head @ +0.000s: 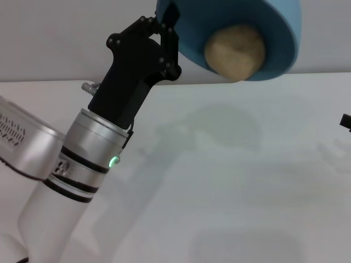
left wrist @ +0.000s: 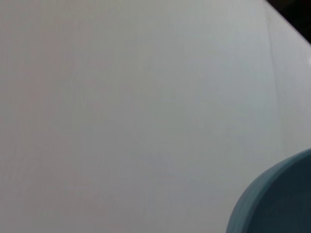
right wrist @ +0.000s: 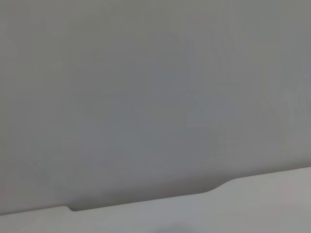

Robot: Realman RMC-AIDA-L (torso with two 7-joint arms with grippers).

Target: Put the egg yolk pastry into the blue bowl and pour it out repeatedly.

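Observation:
My left gripper (head: 167, 24) is shut on the rim of the blue bowl (head: 274, 33) and holds it high above the table, tipped steeply with its opening facing down and toward me. The egg yolk pastry (head: 236, 52), a round tan ball, lies against the bowl's lower rim, inside the bowl. A part of the bowl's outer wall shows in the left wrist view (left wrist: 277, 204). Only a small dark piece of my right arm (head: 345, 121) shows at the right edge of the head view.
The white table (head: 219, 181) spreads below the bowl, with the bowl's soft shadow on it. The right wrist view shows a plain grey wall and the table's edge (right wrist: 146, 201).

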